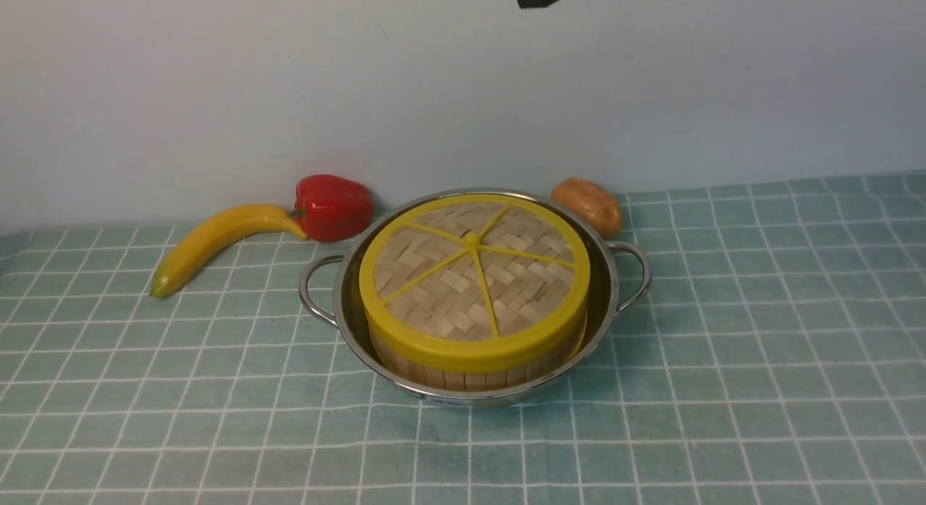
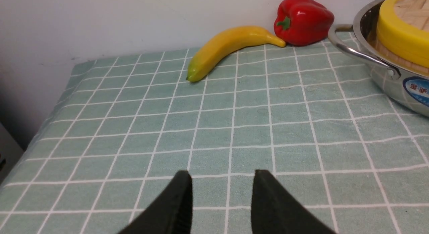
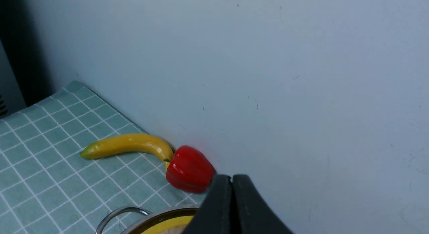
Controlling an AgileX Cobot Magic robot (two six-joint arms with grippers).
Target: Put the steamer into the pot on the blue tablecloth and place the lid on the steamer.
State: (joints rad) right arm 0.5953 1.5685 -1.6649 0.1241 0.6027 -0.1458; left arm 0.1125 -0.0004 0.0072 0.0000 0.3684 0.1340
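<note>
With the steamer [image 1: 463, 378] inside the pot [image 1: 456, 398] and the lid [image 1: 441, 288] on top, we judge both placements complete; our left jaws [image 2: 223, 197] stand apart, right jaws [image 3: 231, 197] closed, both empty.

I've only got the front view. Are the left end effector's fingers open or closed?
Observer: Left wrist view shows the left end effector open, its fingers apart with only cloth showing between them.
Operator: And the right one? I just see a dark piece at the top edge.
Observer: Right wrist view has the right end effector shut, fingertips together, nothing between them.
Operator: Any marking on the pot's side? I only catch a sliver near the bottom.
Observer: Yes, left wrist view shows a blue oval label with white characters on the pot, below the rim near one handle.
</note>
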